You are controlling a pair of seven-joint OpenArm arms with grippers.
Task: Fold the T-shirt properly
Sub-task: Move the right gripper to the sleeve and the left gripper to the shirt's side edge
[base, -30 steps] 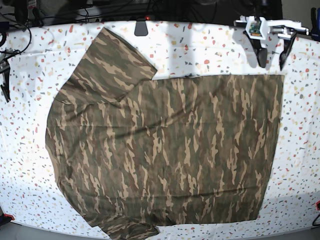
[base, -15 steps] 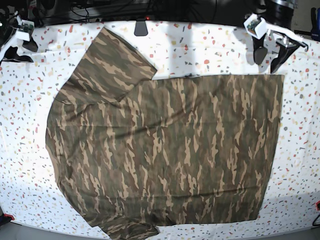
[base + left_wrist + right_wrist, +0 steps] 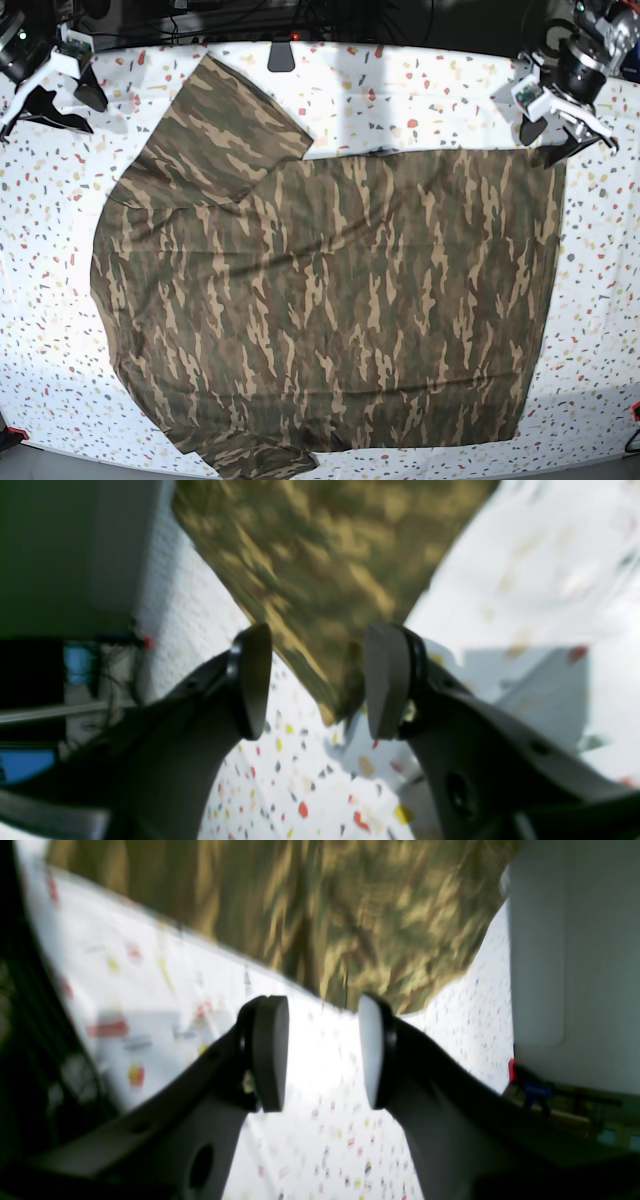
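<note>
The shirt point(image 3: 330, 310) lies spread flat on the speckled table point(image 3: 420, 90), filling most of it from the near edge back toward the far side. Near to far: a sleeve tip pokes out at about 6 o'clock at the table's front, the body covers the centre, the hem runs straight down the 3 o'clock side, and the other sleeve fans out toward 11 o'clock. No collar or label shows, so which face is up I cannot tell. No fold is visible — the cloth is a single open layer with light ripples only, so as I judge it the folding proper has not begun and every fold is left to do.

At the far corners sit the arms. The left gripper point(image 3: 315, 685), at roughly 2 o'clock in the base view, hangs just beside the far hem corner; its wrist view shows the jaws apart with that corner lying on the table between them, nothing clamped. The right gripper point(image 3: 322, 1052), at 10 o'clock, is well apart from the shirt over bare table, jaws likewise apart and empty, the sleeve edge ahead of it.

There are no containers in view — only table and shirt.
</note>
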